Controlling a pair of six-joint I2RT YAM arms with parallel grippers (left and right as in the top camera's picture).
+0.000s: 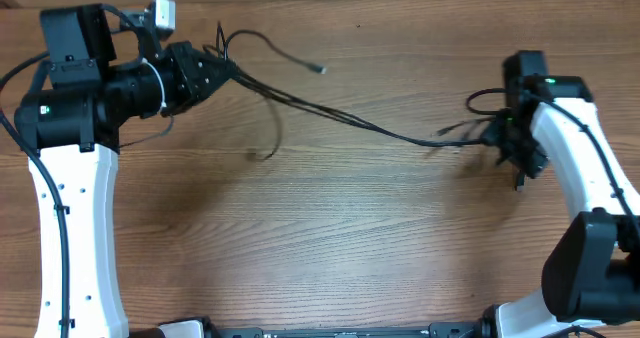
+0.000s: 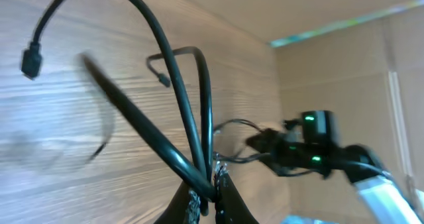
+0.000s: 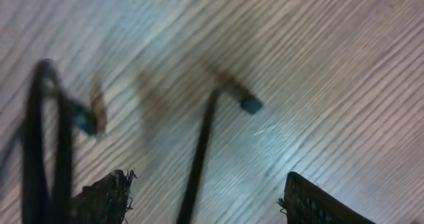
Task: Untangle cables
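the cables (image 1: pixel 330 110) are clamped in the left hand (image 2: pixel 213 184) over the table (image 1: pixel 320 238); the right hand (image 3: pixel 202 187) is spread apart, one cable seen between its fingers.

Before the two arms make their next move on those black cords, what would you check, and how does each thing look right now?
1. The left gripper is shut on the cables: ok, several are pinched between its fingers.
2. The right gripper has a hold on a cable: not ok, its jaws stand open with one cable passing between them.
3. The cables are separated: not ok, they bunch and cross at the left gripper.
4. A free plug is in sight: ok, one shows apart from the bunch.
5. Strain on the cable running between the arms: cannot tell.
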